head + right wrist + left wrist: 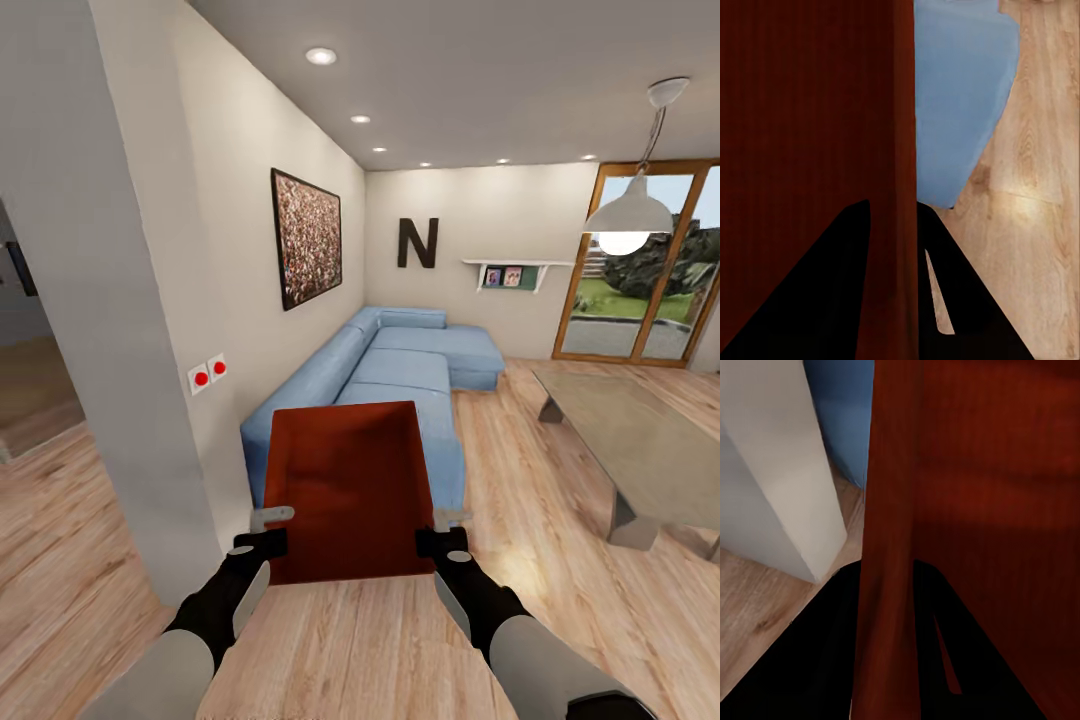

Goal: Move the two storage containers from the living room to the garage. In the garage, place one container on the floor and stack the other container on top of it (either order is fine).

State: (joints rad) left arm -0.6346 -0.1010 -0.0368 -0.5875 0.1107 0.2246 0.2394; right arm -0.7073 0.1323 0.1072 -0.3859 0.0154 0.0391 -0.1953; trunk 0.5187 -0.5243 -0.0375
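Beige walls, plank floor (560,600) — blue sofa (400,370), grey table (640,440).

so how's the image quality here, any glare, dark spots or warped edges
Head view: wide-angle warp bends the wall edge at left; the pendant lamp and ceiling spots glow bright; storage container unevenly lit. Left wrist view: the left hand is a featureless black silhouette. Right wrist view: the right hand is just as black, with a soft glare patch on the wood floor.

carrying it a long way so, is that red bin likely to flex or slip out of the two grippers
The storage container probably stays stiff: its straight walls show no bending where the left gripper and right gripper pinch opposite sides. Slipping seems possible, since each holds only a thin wall near one end, so it may sag forward.
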